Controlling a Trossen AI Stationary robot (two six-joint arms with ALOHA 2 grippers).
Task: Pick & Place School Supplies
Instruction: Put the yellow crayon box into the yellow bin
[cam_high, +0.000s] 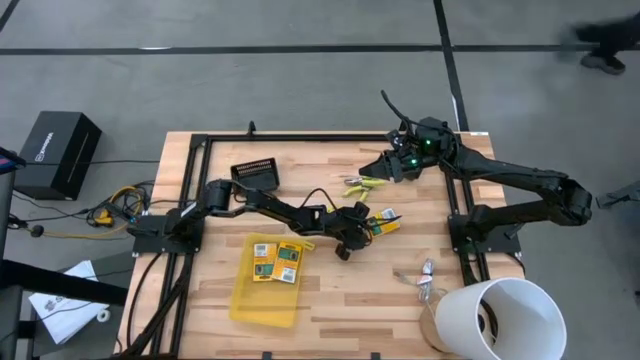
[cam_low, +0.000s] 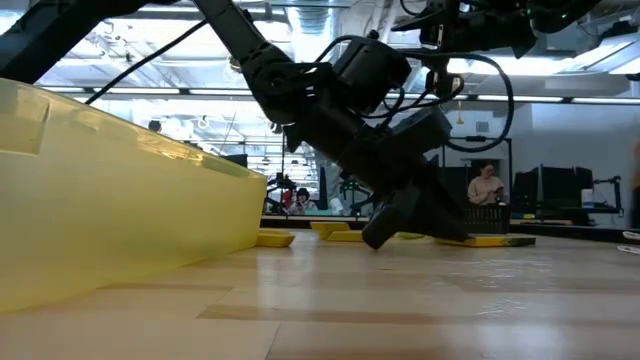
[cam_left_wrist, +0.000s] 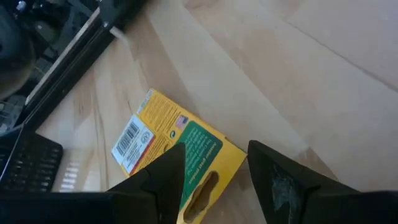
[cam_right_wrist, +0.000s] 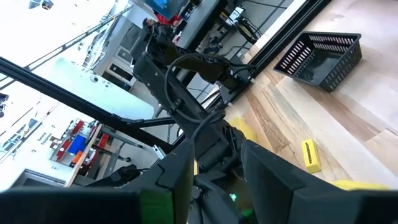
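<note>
A printed green-yellow-orange box (cam_high: 386, 222) (cam_left_wrist: 163, 140) lies flat on the wood, right of the table's middle. My left gripper (cam_high: 358, 232) (cam_left_wrist: 214, 180) is open and low over it, with one finger on either side of the box's green end. Two more printed boxes (cam_high: 277, 263) lie in the translucent yellow tray (cam_high: 262, 300). The yellow-green handled scissor tools (cam_high: 365, 185) rest on the table toward the far edge. A short yellow stick (cam_right_wrist: 309, 155) lies near them. My right gripper (cam_high: 388, 167) (cam_right_wrist: 217, 180) is open, raised beside the scissor tools and holding nothing. My left gripper comes slanting down at the box's green end (cam_left_wrist: 202, 152), which reaches in between the open fingers (cam_left_wrist: 165, 177). The box lies flat on the table. Whether a finger touches it, I cannot tell.
A black mesh basket (cam_high: 255, 173) sits at the far left of the table. A white bucket (cam_high: 505, 318) stands at the near right corner, with silvery clips (cam_high: 425, 280) next to it. A black frame (cam_high: 200, 140) rims the table. Bare wood lies near the front edge.
</note>
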